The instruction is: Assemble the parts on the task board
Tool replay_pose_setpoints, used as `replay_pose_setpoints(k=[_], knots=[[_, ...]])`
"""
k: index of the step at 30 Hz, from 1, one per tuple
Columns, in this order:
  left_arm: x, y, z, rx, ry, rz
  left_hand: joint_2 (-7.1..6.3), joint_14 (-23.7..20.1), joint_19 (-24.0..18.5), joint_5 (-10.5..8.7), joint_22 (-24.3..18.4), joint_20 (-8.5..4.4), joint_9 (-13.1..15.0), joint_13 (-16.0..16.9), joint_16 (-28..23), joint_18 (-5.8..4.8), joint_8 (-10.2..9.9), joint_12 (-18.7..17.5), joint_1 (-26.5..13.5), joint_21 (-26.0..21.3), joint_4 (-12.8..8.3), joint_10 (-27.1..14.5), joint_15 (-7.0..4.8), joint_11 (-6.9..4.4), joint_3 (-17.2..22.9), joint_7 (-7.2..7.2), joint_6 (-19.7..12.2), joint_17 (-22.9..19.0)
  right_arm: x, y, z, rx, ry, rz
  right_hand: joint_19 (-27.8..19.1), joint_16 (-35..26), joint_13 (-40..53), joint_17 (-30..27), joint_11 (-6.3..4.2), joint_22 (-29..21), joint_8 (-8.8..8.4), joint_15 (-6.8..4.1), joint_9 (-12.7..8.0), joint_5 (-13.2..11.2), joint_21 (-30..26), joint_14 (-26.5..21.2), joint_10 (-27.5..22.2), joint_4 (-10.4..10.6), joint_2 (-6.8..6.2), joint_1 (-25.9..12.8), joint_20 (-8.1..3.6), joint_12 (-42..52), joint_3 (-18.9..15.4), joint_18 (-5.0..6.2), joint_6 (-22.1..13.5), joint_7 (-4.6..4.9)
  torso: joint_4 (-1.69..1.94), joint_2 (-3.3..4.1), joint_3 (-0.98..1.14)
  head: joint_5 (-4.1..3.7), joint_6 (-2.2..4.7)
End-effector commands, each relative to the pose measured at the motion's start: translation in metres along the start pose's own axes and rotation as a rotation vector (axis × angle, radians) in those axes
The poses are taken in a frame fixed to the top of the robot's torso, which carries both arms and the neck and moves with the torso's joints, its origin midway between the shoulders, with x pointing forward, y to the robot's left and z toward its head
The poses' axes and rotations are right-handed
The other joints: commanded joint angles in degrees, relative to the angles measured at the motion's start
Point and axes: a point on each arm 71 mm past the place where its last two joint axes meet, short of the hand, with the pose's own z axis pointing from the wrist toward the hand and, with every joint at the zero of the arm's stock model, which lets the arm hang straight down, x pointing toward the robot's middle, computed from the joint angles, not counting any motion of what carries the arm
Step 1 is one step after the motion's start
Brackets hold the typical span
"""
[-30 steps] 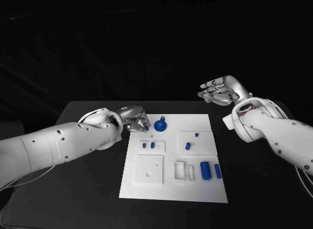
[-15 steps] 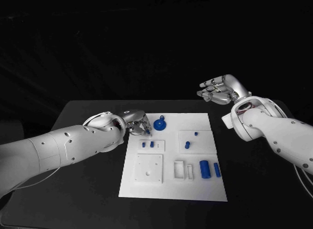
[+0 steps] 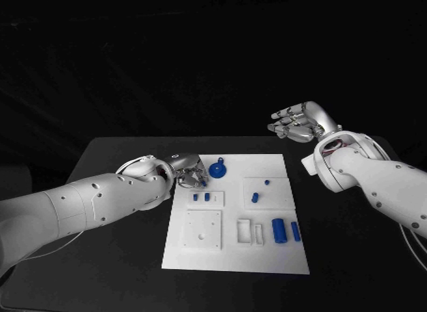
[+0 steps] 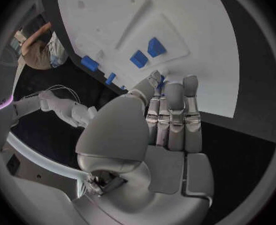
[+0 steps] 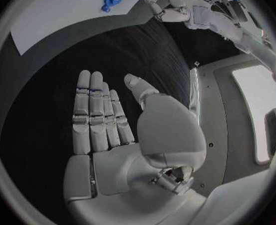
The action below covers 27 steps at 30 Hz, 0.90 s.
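Seven small blue parts visible on the white rectangular task board (image 3: 234, 260) mid-table: round tabbed disc (image 3: 219, 171) at far edge, two pegs (image 3: 201, 196) left, two right, two cylinders (image 3: 279, 229) near-right. Left silver hand (image 3: 187, 169) over far-left corner, fingertips hidden; grasp unclear. Right silver hand (image 3: 302, 122) raised far right, fingers apart, empty.

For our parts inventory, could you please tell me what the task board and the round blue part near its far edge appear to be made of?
The task board looks like matte white plastic or painted sheet, though I cannot tell which: it is flat, evenly white, without glare, with shallow raised blocks and recesses. The round blue part looks like moulded or printed plastic: saturated uniform blue, smooth, slightly dull, with a small tab on its rim.
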Motion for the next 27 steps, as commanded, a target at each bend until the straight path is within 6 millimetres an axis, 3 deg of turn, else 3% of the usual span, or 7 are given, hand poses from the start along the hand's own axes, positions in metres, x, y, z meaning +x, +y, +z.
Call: replay_pose_setpoints(k=[1, 20, 27], knots=[[0.0021, -0.0025, 0.0015, 0.014, 0.018, -0.002, 0.1, 0.11, -0.43, -0.09, 1.17, -0.15, 0.04, 0.09, -0.23, 1.02, -0.01, 0.2, -0.1, 0.31, -0.31, -0.01, 0.07, 0.08, 0.03, 0.2, -0.01, 0.06, 0.001, 0.0012, -0.0001, -0.011, 0.007, 0.001, -0.24, -0.34, -0.1, -0.1, -0.03, -0.05, -0.09, 0.04, 0.04, 0.26, 0.34, -0.25, -0.37, -0.3, 0.12, 0.14, 0.01, -0.26, 0.12, 0.41, -0.21, 0.04, 0.06, -0.01, -0.02, -0.11, 0.0], [0.0038, -0.0011, 0.0027, 0.007, 0.022, 0.02, 0.08, 0.0, -0.63, -0.19, 1.23, -0.13, 0.06, 0.1, -0.37, 1.08, 0.02, 0.22, 0.19, 0.55, -0.54, -0.12, 0.12, 0.15, 0.13, 0.26, -0.16, 0.06, 0.0004, 0.0005, -0.0004, -0.009, 0.006, 0.0, -0.2, -0.33, -0.09, -0.28, -0.03, -0.53, -0.09, 0.05, 0.03, 0.27, 0.47, -0.24, -0.37, -0.36, 0.11, 0.09, 0.01, -0.25, 0.13, 0.43, -0.2, 0.04, 0.04, 0.04, 0.01, -0.17, 0.06], [0.0019, -0.0023, -0.001, 0.023, -0.002, 0.005, 0.09, 0.14, -0.57, -0.1, 1.19, -0.17, 0.06, 0.1, -0.35, 1.12, 0.02, 0.21, 0.16, 0.71, -0.58, 0.1, 0.05, 0.07, 0.1, 0.21, 0.05, 0.08, 0.0009, 0.0001, -0.0006, -0.008, 0.006, 0.001, -0.19, -0.32, -0.09, -0.34, -0.03, -0.74, -0.1, 0.05, 0.03, 0.28, 0.55, -0.23, -0.38, -0.4, 0.13, 0.1, 0.01, -0.25, 0.15, 0.43, -0.21, 0.04, 0.03, 0.02, -0.08, -0.2, 0.11]])
